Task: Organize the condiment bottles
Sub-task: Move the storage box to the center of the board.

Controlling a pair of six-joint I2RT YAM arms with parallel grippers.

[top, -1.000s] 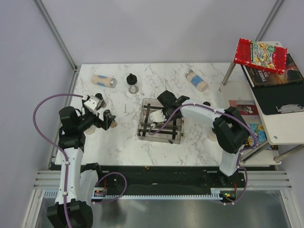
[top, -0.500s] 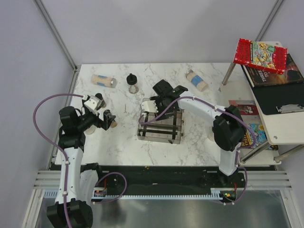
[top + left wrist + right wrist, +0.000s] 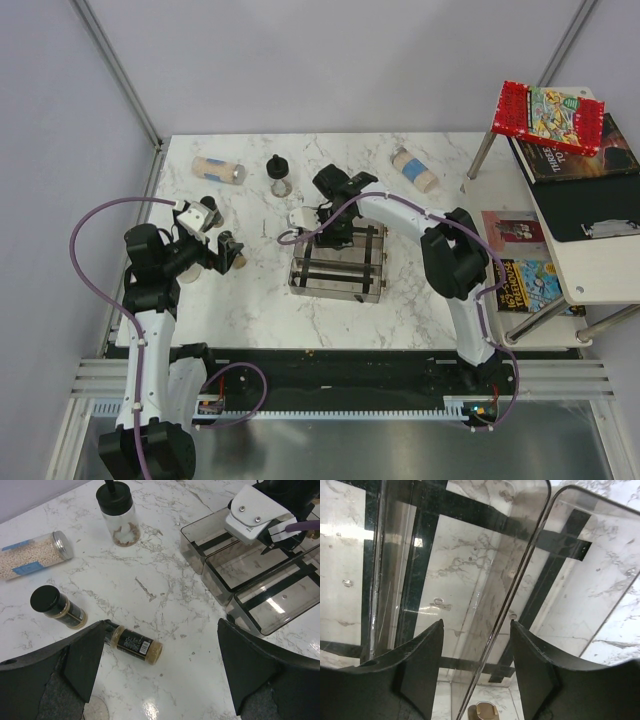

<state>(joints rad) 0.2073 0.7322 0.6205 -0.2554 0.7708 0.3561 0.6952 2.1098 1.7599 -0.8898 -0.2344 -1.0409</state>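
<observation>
My left gripper [image 3: 165,667] is open and empty, hovering low over the marble. A slim brown spice bottle [image 3: 135,645] lies on its side just inside its left finger; it also shows in the top view [image 3: 240,262]. A second spice bottle [image 3: 57,607] stands upright beyond it. A beige-filled bottle [image 3: 32,555] lies at the far left, and another [image 3: 414,168] lies at the far right. A black-lidded jar [image 3: 117,510] stands at the back. My right gripper [image 3: 322,222] is open and empty above the far-left part of the clear rack [image 3: 340,262], straddling a divider wall [image 3: 520,575].
A metal-legged side table with books and a clipboard [image 3: 570,150] stands off the right edge of the marble table [image 3: 250,300]. Packets [image 3: 520,275] lie on the right. A small beige object [image 3: 487,712] shows through the rack's clear wall, unclear what.
My right gripper has moved from over the rack's middle toward its far-left corner, with the elbow swinging left. The left arm and the bottles have not moved.
</observation>
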